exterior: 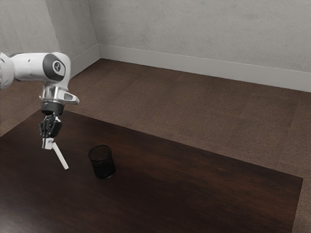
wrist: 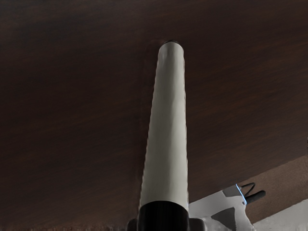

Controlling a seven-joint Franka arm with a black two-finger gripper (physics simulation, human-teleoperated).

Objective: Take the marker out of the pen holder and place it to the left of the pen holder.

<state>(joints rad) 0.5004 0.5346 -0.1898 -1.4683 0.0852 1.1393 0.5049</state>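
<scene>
Marker (exterior: 60,156), table (exterior: 218,194) (dark wood), carpet (exterior: 194,107), walls (exterior: 194,24)

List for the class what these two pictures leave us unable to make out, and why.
Pen holder, exterior view: its floor, hidden by the dark wall.
Marker, exterior view: its upper end, hidden by the gripper.
Marker, wrist view: its black part's far end, cut off by the lower edge.
Arm, exterior view: its base, beyond the left edge.
</scene>
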